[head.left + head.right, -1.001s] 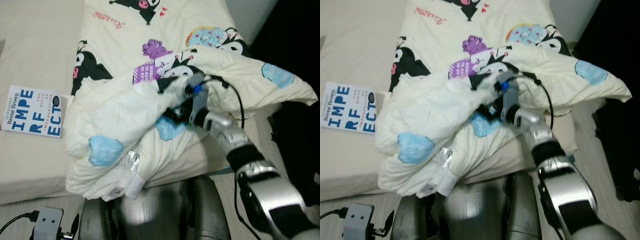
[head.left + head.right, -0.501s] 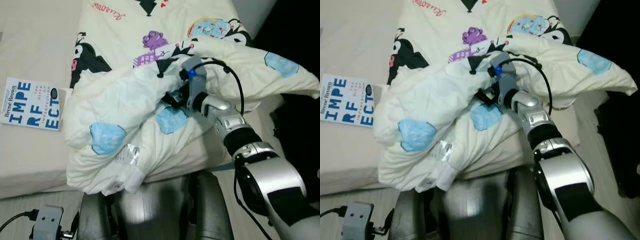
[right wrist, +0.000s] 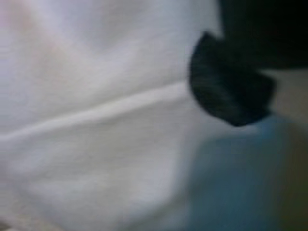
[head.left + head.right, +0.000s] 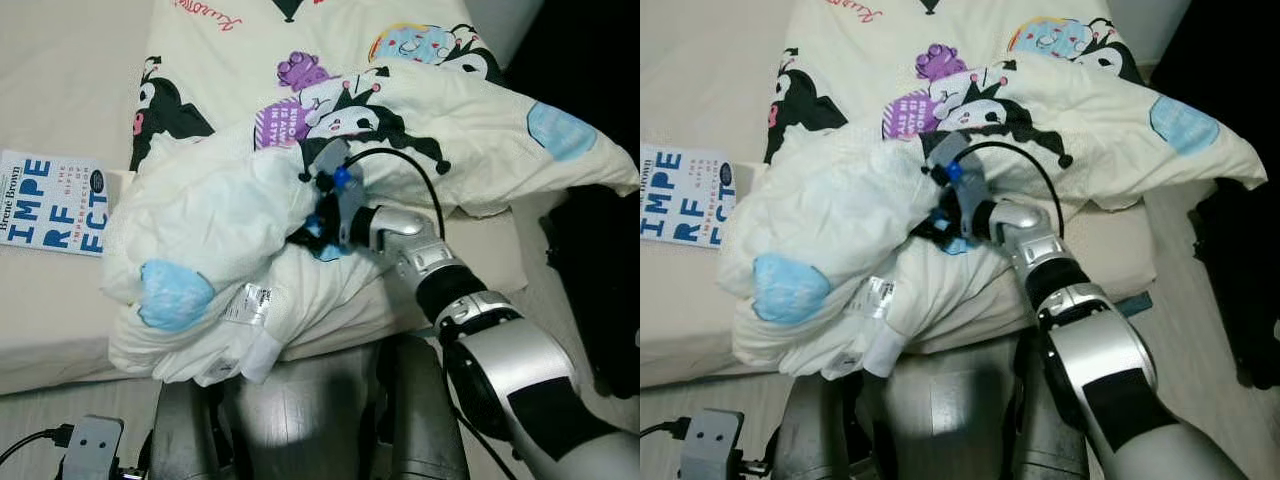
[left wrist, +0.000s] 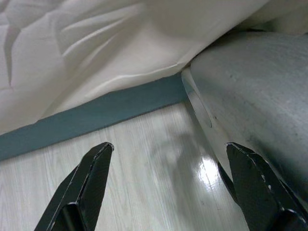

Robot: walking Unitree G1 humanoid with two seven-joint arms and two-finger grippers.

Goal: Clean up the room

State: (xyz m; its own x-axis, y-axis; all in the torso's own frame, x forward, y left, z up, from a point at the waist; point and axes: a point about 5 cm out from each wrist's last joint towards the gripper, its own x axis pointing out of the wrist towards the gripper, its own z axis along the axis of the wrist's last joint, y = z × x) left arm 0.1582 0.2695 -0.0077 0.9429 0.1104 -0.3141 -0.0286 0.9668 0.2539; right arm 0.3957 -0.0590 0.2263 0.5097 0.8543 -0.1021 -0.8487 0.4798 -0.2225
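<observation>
book (image 4: 52, 203): "Brené Brown", "IMPERFECT" | quilt (image 4: 300, 80): red script, purple patch lettering, both unreadable

I'm in a home bedroom: bed (image 4: 60, 330) across the frame, cartoon-print duvet (image 4: 250, 60) bunched at centre, book (image 4: 55, 202) at left edge, pale wood floor (image 5: 125, 183) in my left wrist view.

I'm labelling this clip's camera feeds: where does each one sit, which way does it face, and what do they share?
Left eye and right eye views: head, looking down at the bed; the right arm reaches into the bunched quilt, right gripper buried in its folds; book beside it.
Left wrist view: low beside the bed, facing wooden floor; left gripper fingers apart.
Right wrist view: pressed against fabric, blurred.
Shared: all show the quilt.
</observation>
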